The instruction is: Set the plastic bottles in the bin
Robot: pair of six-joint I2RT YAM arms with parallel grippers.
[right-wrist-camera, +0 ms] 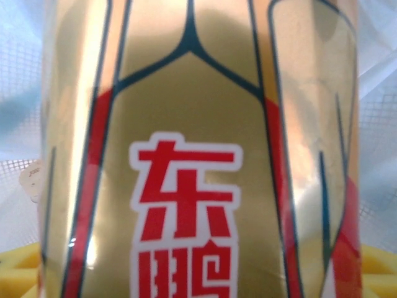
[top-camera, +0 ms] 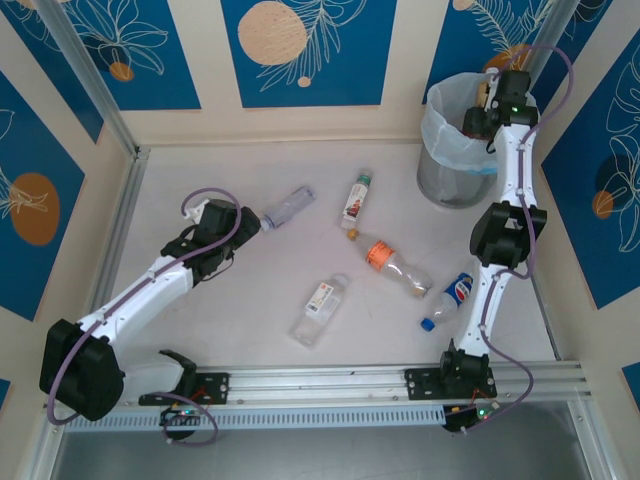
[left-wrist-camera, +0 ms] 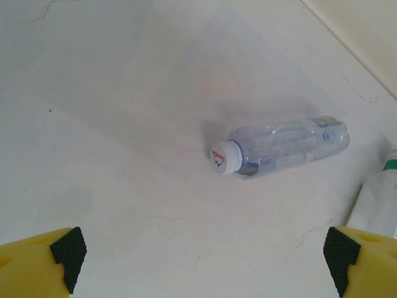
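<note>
**A:** Report the state of the right claw.

**B:** It is at the bin, which stands at 2 o'clock on the desk, taking 12 o'clock as the far wall. The claw is holding the gold-label bottle. In the wrist view the bottle stands upright between the yellow fingers, with the bin's pale bag behind it. The label carries red characters outlined in white.

**A:** And the left claw?

**B:** Its jaws are wide apart and nothing is in them. It hovers at 10 o'clock, just short of the clear bottle and not touching it. That bottle lies on its side with its white cap turned toward the claw.

**A:** List the other bottles on the desk.

**B:** There are four, all lying flat:
- The green-cap bottle is at 12 o'clock, near the clear bottle but apart from it.
- The orange-label bottle is just off centre toward 4 o'clock.
- The white-label bottle is at 7 o'clock, well apart from the others.
- The blue-label bottle is at 4 o'clock, just beside the right arm's lower link, with its blue cap pointing to 7 o'clock.

**A:** What is inside the bin?

**B:** From here I cannot tell; the arm and the bag hide the inside.
</note>
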